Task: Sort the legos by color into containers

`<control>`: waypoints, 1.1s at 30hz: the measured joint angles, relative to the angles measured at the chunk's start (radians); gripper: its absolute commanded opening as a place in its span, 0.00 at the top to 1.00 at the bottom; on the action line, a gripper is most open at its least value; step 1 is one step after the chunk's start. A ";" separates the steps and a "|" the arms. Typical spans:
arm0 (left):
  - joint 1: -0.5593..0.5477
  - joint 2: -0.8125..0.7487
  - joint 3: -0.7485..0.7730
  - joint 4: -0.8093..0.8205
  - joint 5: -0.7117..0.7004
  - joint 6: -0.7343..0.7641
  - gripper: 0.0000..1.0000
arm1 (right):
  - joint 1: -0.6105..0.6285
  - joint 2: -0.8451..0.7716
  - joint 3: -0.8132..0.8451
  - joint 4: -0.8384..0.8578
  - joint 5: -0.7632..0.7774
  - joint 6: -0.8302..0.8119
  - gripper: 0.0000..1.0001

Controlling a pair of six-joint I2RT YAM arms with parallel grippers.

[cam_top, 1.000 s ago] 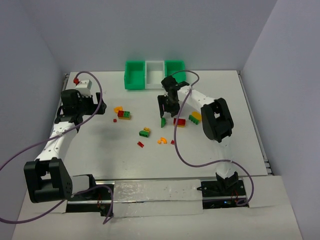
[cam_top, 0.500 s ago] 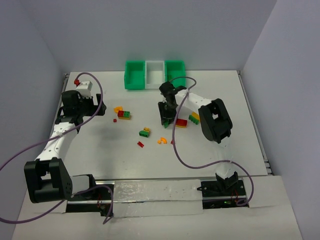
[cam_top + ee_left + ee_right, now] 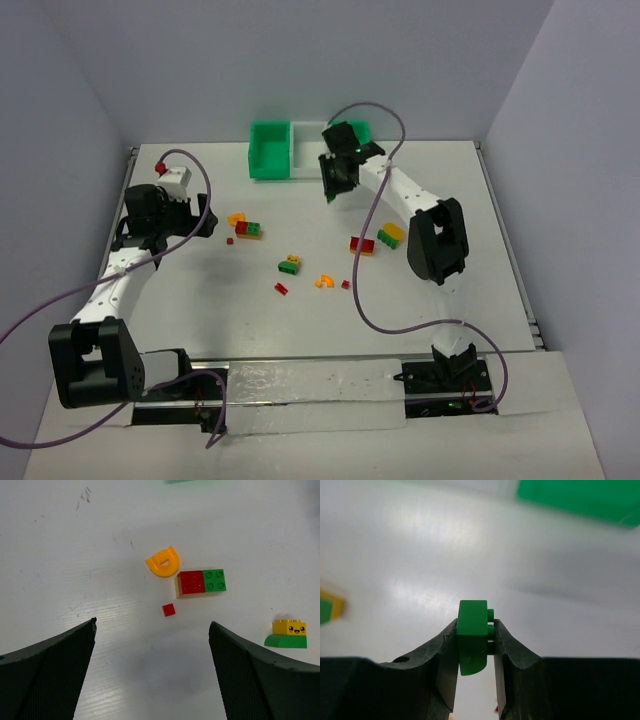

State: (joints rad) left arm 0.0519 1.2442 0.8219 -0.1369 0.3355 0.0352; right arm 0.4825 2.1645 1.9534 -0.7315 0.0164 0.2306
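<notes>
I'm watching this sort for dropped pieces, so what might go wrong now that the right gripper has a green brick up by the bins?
The green brick is pinched only at the tips of the right gripper, studs against one finger, so it may twist or slip out. The gripper hangs in front of where the white bin meets the right-hand green bin; a slightly off release could land it in white.

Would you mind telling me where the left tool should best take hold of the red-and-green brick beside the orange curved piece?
I would come straight down from above and pinch the red-and-green brick across its two long straight sides, nearer the green end. It lies flat, studs up, so those sides are parallel and exposed, while the orange curved piece crowds the red end's corner.
</notes>
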 measured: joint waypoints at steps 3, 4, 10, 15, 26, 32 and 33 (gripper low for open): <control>-0.009 0.000 0.000 0.006 0.022 0.004 0.01 | -0.056 -0.003 0.069 0.091 0.088 -0.042 1.00; -0.016 0.000 0.000 0.007 0.025 0.004 0.01 | -0.076 -0.003 0.086 0.120 0.121 -0.054 1.00; -0.099 0.022 0.006 0.006 0.029 0.015 0.03 | -0.164 0.044 0.179 0.266 0.245 -0.096 0.98; -0.179 0.071 0.041 -0.013 0.028 0.030 0.04 | -0.187 0.117 0.196 0.367 0.252 -0.118 0.97; -0.306 0.158 0.092 -0.064 0.013 0.029 0.07 | -0.171 0.227 0.259 0.440 0.189 -0.150 0.71; -0.403 0.245 0.176 -0.144 -0.022 0.010 0.08 | -0.166 0.257 0.293 0.468 0.188 -0.161 0.44; -0.418 0.257 0.189 -0.163 -0.027 0.004 0.08 | -0.166 0.261 0.293 0.470 0.187 -0.161 0.43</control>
State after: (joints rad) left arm -0.3658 1.5010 1.0110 -0.2999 0.3088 0.0395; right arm 0.3164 2.4258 2.2459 -0.2614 0.2036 0.0693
